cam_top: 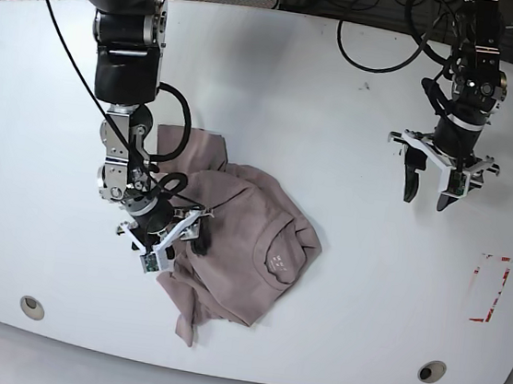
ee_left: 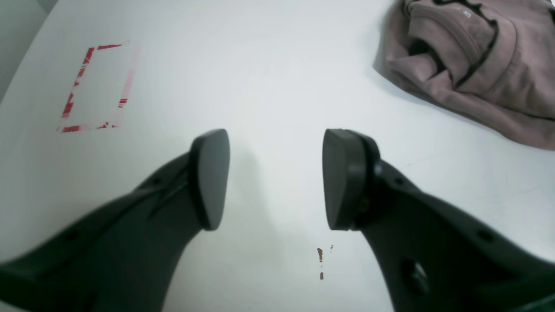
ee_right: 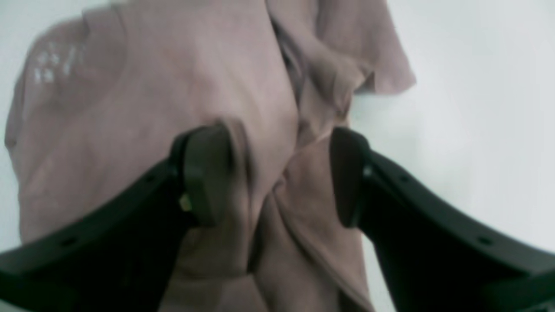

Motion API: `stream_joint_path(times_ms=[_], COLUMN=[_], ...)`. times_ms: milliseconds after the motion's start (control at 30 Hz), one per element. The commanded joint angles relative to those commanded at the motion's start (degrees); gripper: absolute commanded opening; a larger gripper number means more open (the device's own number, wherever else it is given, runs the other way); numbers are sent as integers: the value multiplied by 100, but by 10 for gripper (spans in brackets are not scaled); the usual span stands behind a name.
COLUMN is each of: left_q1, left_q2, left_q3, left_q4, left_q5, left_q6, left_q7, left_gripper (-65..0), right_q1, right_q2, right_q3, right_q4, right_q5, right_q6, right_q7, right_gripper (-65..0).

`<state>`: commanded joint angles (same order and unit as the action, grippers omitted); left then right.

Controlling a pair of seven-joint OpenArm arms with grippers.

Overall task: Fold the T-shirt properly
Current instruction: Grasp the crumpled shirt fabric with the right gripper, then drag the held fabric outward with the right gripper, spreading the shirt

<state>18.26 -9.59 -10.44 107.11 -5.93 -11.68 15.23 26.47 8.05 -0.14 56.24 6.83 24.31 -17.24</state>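
shirt (cam_top: 233, 236): soft matt cloth, mauve-brown, rumpled, ribbed collar (ee_left: 451, 26) | table (cam_top: 323, 98): smooth white top, faint sheen | left gripper (ee_left: 275, 180): matt black plastic, smooth pads | right gripper (ee_right: 277, 175): same matt black plastic | square mark (ee_left: 97, 86): red, worn and flaking | cables (cam_top: 385, 40): black, glossy

T-shirt (ee_left: 472, 65) cropped at edge (print unreadable).
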Motion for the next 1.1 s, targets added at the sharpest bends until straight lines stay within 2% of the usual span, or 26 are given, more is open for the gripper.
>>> stream_joint_path(times_ms=[100, 233, 300, 500, 567, 967, 1033, 1100], left_q1=[0, -8, -1, -17, -26, -198, -297, -330], left_q2=[0, -2, -5, -5, -5, 83, 161, 171], left_q3=[8, 38, 65, 87, 107, 98, 114, 120], left_q4=[7, 7, 4, -11, -19, -38, -25, -32], left_q5=[0, 2, 24, 30, 32, 20, 36, 30], left_q6=[-3, -17, -2, 8, 14, 3, 0, 3], left_q7=[6, 6, -14, -29, -24, -7, 1, 6], left_gripper=[-333, -333, -331, -333, -334, -334, -336, -336], right_q1=[18, 16, -14, -18, -11, 38, 28, -28], right_q2=[6, 13, 9, 4, -6, -61, -60, -63], right_q3=[-1, -2, -5, 4, 3, 36, 37, 41], right_q4=[-49, -85, -108, -52, -2, 1018, 1728, 1966], right_q5=[7, 18, 60, 67, 75, 145, 273, 312], right_q6=[-6, -4, 2, -9, -19, 54, 92, 99], right_q7=[12, -2, -15, -72, -120, -1024, -1532, -1635], right_gripper=[-299, -337, -430, -611, -650, -650, -650, -650])
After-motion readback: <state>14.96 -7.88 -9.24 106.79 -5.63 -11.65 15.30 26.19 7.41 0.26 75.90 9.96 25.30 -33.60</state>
